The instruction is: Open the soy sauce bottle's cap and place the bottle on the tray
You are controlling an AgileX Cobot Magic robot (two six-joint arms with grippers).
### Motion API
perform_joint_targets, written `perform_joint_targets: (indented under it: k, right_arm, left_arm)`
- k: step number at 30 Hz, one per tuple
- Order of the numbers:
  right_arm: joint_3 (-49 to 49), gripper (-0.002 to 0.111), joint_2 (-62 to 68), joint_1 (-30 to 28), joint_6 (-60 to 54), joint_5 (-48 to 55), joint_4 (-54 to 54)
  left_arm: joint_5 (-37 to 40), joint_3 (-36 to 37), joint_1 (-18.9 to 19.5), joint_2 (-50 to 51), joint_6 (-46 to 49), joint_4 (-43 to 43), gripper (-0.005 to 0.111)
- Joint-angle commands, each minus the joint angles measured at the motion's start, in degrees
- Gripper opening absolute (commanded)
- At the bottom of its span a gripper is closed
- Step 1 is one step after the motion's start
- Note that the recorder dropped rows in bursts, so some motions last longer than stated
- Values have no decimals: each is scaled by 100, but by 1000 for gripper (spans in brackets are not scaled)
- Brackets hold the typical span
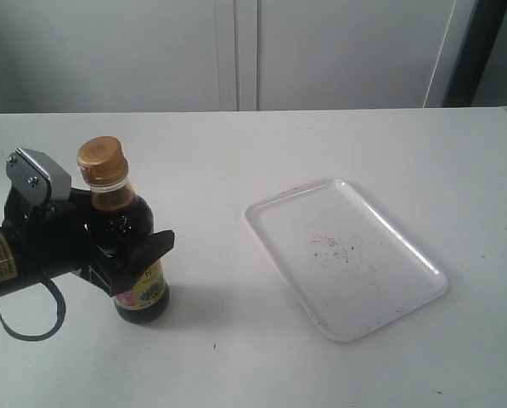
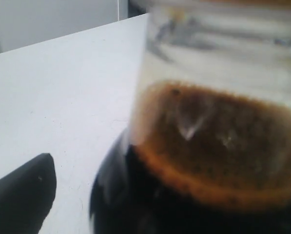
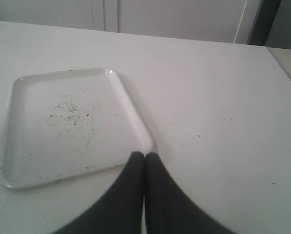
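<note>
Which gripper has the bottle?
The left gripper: its fingers flank the soy sauce bottle. The right gripper is shut, empty, beside the tray.

The left claw (image 1: 121, 255) covers the soy sauce bottle (image 1: 132, 242)'s middle and most of its label. Up close, the bottle (image 2: 208, 146) is blurred and cut off by the frame.

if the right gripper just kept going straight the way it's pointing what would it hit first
Probably the near corner of the flat white rectangular plastic tray. The shut right gripper points at it, though height above the table is unclear.
</note>
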Motion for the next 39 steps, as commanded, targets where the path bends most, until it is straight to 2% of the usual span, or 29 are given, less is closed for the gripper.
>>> perform_joint_targets:
  k: [1,11,13,16,23,39]
  right_arm:
    - [23,0,-34,-15,23,-13,-59]
    - [23,0,-34,-15,23,-13,-59]
    - [23,0,-34,-15,23,-13,-59]
    - [23,0,-34,-15,23,-13,-59]
    - [23,0,-34,-15,23,-13,-59]
    - [23,0,-34,-15,12,-25,-269]
  left_arm:
    - [-45,50,-29,152,164,-178,105]
    - [-391,50,-29,517,416,-238,104]
    - [-367,50,-29,517,427,-238,100]
    - [-367,50,-29,517,473,-227,80]
    - [-131,50,-29,517,485,-214,0]
    - [-326,50,-29,517,709,49,0]
